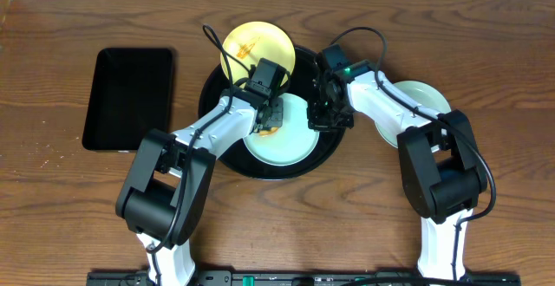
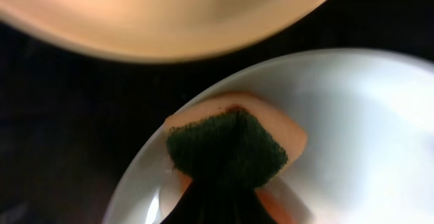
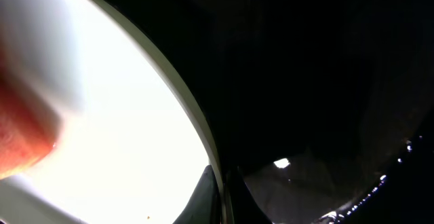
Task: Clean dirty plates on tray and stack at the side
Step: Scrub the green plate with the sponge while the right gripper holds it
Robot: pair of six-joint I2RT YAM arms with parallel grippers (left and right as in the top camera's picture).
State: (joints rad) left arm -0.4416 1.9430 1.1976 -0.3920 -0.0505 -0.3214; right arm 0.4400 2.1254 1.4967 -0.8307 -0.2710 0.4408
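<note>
On black tray [image 1: 325,152], left pincer [image 1: 267,121] clamps sponge [image 2: 227,149] on mint plate [image 1: 290,145]; right pincer [image 1: 323,118] pinches its rim.

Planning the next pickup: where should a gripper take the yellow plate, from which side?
Probably the far rim of the yellow plate, pinched from above at the back: it is shallow, that edge sticks out past the tray, and the left arm covers its near edge.

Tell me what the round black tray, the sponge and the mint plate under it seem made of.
Tray: likely glossy plastic or lacquer; it mirrors highlights. Sponge: soft orange foam with a coarse dark-green scouring layer. Mint plate: probably smooth plastic, with a soft sheen.
</note>
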